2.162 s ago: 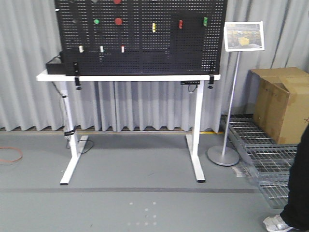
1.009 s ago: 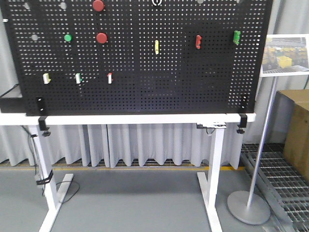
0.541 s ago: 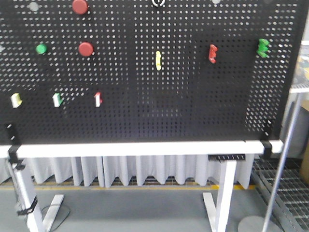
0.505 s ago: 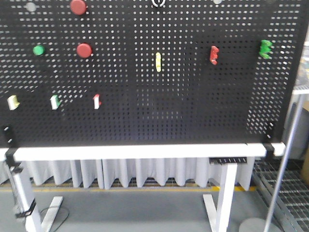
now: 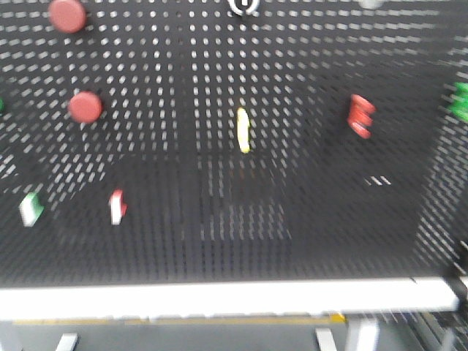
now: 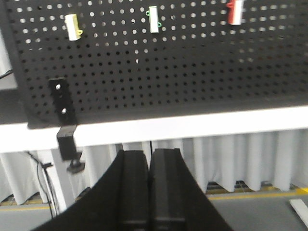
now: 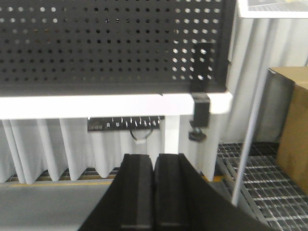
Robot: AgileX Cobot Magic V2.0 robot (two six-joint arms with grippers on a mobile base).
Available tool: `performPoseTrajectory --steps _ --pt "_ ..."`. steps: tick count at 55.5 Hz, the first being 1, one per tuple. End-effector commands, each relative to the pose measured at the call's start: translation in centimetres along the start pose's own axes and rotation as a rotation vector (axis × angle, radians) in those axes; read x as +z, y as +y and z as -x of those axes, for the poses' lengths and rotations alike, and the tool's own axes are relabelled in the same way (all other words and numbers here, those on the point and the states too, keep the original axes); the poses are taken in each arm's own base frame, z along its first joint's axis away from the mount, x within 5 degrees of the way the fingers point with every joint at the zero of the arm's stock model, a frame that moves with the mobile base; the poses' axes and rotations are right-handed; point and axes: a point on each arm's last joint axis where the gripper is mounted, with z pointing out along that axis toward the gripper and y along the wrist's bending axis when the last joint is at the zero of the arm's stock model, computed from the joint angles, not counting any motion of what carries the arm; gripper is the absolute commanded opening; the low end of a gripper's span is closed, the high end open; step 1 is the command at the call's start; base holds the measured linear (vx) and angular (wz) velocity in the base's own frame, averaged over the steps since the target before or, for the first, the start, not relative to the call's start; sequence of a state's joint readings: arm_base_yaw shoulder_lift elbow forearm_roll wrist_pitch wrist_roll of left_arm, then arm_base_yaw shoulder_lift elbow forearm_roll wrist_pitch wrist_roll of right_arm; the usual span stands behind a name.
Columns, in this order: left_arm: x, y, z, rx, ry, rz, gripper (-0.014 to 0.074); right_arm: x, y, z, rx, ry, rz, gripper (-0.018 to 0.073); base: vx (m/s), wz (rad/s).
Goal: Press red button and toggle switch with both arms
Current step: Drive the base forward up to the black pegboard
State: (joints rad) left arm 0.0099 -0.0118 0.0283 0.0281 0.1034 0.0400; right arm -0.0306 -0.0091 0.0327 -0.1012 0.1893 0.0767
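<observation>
Two round red buttons show on the black pegboard (image 5: 307, 234) in the blurred front view, an upper one (image 5: 67, 14) and a lower one (image 5: 85, 107). The toggle switch (image 5: 243, 6), a white ring with a dark centre, is cut off by the top edge. Neither arm shows in the front view. My left gripper (image 6: 149, 156) is shut and empty, below the board's lower left part and apart from it. My right gripper (image 7: 154, 159) is shut and empty, below the board's lower right corner.
The board stands on a white table (image 5: 219, 298). It carries a yellow handle (image 5: 243, 130), a red one (image 5: 360, 115), a green one (image 5: 461, 101), and small rockers (image 5: 117, 206) (image 6: 154, 19). Black clamps (image 6: 62, 115) (image 7: 202, 103) hold it. A sign pole (image 7: 250, 134), cardboard box (image 7: 293, 134) and floor grating (image 7: 260, 178) are at right.
The front view has closed in on the pegboard: the board now fills the frame, the buttons have shifted left and the table legs have mostly dropped out of view.
</observation>
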Motion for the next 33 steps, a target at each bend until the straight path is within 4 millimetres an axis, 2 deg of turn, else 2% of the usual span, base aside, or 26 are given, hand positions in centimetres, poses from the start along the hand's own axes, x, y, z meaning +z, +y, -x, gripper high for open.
performPoseTrajectory --steps 1,33 --pt "-0.07 0.01 0.42 -0.013 -0.082 0.004 0.0002 -0.10 0.03 0.67 -0.008 -0.087 0.002 0.0000 0.32 0.05" --pt "-0.07 0.01 0.42 -0.013 -0.082 0.004 0.0002 -0.10 0.03 0.67 -0.008 -0.087 0.002 0.0000 0.20 0.03"
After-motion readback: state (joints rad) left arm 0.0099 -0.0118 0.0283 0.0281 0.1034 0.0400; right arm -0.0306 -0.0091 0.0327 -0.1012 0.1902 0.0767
